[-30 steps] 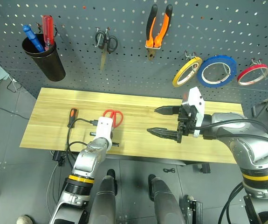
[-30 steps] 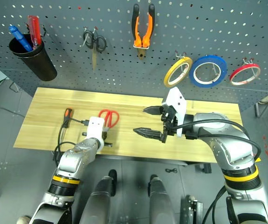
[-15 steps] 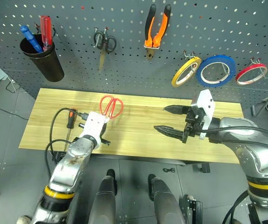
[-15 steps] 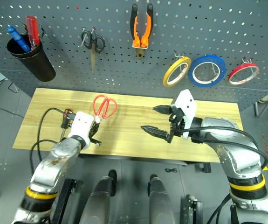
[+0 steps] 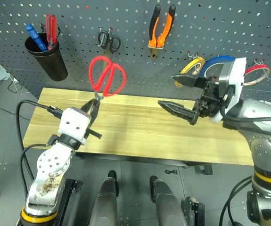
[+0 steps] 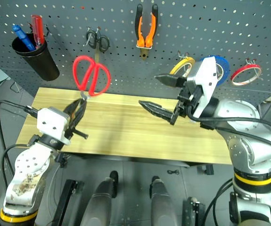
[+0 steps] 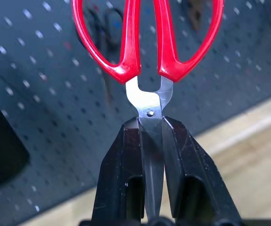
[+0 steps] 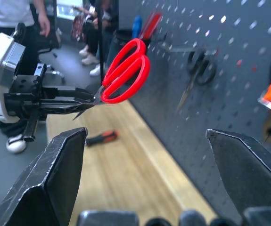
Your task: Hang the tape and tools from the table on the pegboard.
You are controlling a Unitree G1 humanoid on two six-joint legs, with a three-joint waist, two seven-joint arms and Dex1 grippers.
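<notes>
My left gripper (image 5: 95, 106) is shut on the blades of the red-handled scissors (image 5: 107, 77), which it holds above the table (image 5: 135, 136) with the handles up, in front of the pegboard (image 5: 220, 28). The left wrist view shows the blades (image 7: 147, 47) pinched between the fingers (image 7: 121, 169). My right gripper (image 5: 167, 89) is open and empty, held in the air right of centre. The orange-and-black pliers (image 5: 161, 26) and the red-rimmed tape (image 5: 258, 73) hang on the pegboard. The screwdriver (image 8: 102, 138) lies on the table.
A black cup (image 5: 48, 59) with blue and red-handled tools hangs at the upper left. Small dark scissors (image 5: 109, 42), a yellow roll (image 5: 192, 66) and a blue roll (image 5: 217, 61) also hang on the board. People (image 8: 3, 14) stand in the background of the right wrist view.
My left gripper has lifted the red scissors off the table and tipped them handles-up in front of the pegboard. The right gripper has risen a little and is still open.
</notes>
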